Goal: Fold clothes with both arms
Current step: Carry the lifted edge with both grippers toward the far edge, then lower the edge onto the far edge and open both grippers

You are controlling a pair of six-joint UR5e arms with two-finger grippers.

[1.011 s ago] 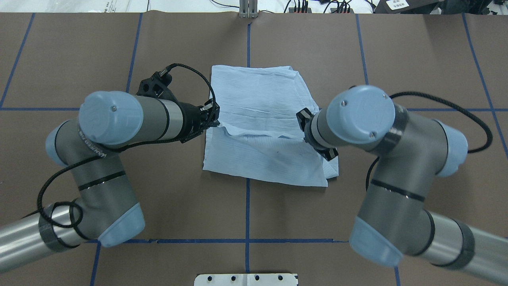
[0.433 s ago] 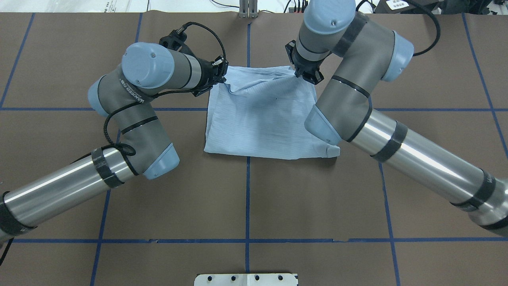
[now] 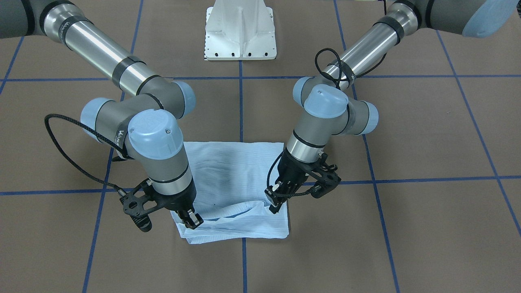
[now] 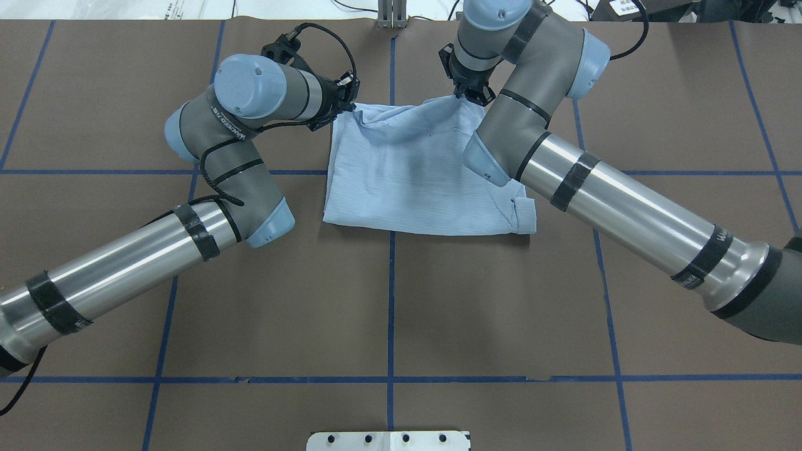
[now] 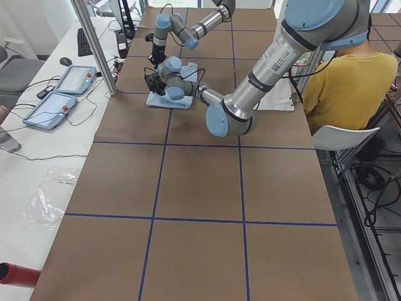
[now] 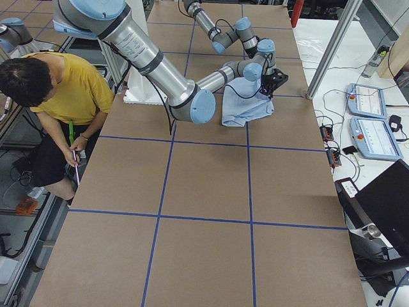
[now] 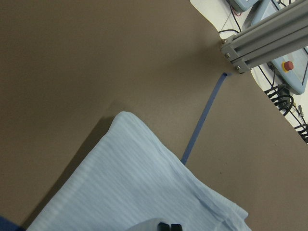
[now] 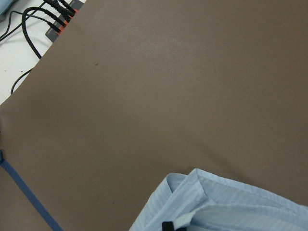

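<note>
The clothes are one light blue striped shirt [image 4: 413, 181], folded on the brown table at its far middle, also visible in the front-facing view [image 3: 232, 171]. My left gripper [image 4: 349, 105] is shut on the shirt's far left corner, seen from the front [image 3: 274, 206] pinching a raised fold. My right gripper [image 4: 467, 97] is shut on the far right corner and shows low over the cloth in the front view [image 3: 191, 221]. Each wrist view has cloth at its bottom edge, the left [image 7: 134, 192] and the right [image 8: 231, 207], with black fingertips on it.
A white pedestal base [image 3: 240, 30] stands at the robot's side. An aluminium post [image 4: 391, 15] rises at the far edge, with cables beside it. A person in yellow [image 5: 351, 81] sits by the table. Control tablets [image 6: 370, 121] lie on the side bench.
Both arms have swung from mid-shirt out to its far edge, carrying the held cloth over. The shirt now lies folded shorter, its near edge pulled back.
</note>
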